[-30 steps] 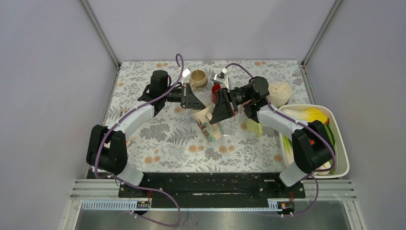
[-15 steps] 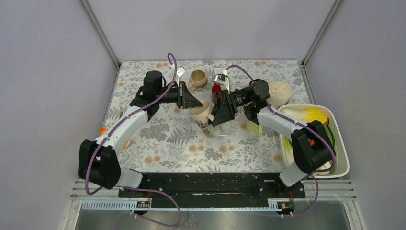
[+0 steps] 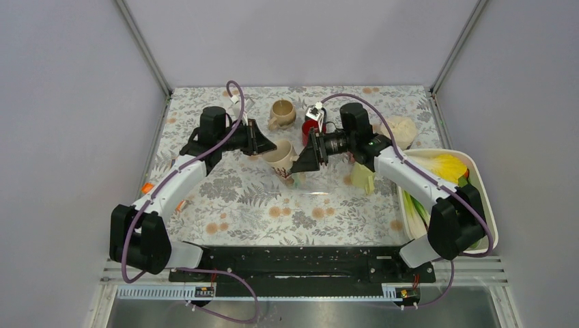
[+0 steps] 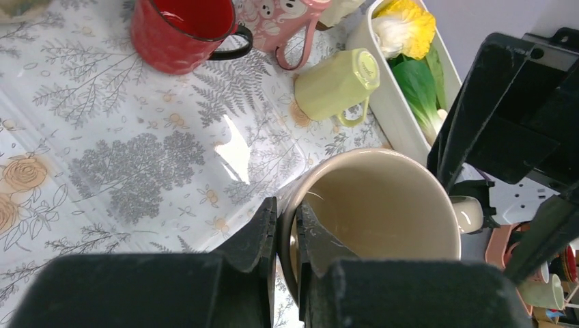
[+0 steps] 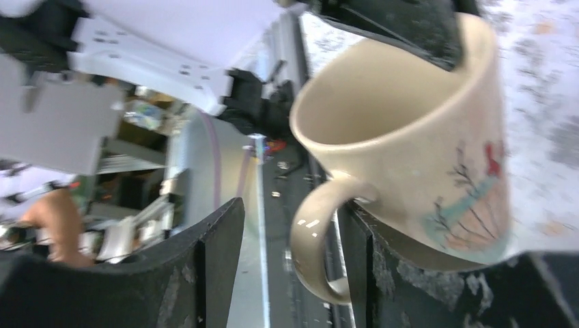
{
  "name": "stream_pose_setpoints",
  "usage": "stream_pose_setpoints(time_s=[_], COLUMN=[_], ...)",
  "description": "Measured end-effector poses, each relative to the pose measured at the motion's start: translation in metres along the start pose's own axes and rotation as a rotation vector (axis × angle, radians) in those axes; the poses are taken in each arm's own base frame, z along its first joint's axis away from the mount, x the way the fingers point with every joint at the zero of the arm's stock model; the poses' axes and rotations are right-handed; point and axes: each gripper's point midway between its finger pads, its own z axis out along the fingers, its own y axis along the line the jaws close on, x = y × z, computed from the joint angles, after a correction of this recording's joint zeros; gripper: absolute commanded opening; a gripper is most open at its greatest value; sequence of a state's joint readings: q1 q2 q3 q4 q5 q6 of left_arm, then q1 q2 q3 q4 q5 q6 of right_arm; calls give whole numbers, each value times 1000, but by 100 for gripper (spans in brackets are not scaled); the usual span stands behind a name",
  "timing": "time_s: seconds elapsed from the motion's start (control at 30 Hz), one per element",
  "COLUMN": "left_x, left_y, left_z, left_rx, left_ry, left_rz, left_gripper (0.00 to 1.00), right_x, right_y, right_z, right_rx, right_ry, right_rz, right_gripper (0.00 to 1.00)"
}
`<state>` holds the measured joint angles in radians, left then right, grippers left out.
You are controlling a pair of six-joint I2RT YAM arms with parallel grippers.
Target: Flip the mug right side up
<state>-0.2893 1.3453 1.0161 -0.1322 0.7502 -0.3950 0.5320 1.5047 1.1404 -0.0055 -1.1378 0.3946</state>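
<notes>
Vs. a sec ago the mug (image 3: 280,158) is coming up from a steep lean to approx mouth-up, hanging mid-bench (image 3: 232,205). The left gripper (image 4: 287,229) jaws are pinching its rim wall and the right gripper (image 5: 290,212) jaws are standing wide around the handle, so probably handover to the right gripper, set-down & release are remaining. The red mug (image 4: 179,31), brown mug (image 3: 283,113), tipped green mug (image 4: 338,83) & veg tray (image 3: 486,205) are sitting nearby, none blocking the landing spot.

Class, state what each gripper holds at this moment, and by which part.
Left gripper pinches the cream mug by its rim. Right gripper is open around the handle, apparently not clamping it.
</notes>
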Motion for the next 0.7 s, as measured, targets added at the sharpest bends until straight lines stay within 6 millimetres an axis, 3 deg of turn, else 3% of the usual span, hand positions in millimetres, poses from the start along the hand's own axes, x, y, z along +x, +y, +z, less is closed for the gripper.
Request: stream_pose_setpoints(time_s=[0.27, 0.7], left_x=[13, 21], left_y=[13, 27], left_z=[-1, -1], left_rx=[-67, -134], left_ry=[19, 27], left_rz=[1, 4], left_gripper=[0, 0], right_x=[22, 38], right_y=[-55, -87], right_z=[-12, -16], right_rx=[327, 522], right_ry=[65, 182], right_rz=[-112, -360], right_gripper=[62, 62])
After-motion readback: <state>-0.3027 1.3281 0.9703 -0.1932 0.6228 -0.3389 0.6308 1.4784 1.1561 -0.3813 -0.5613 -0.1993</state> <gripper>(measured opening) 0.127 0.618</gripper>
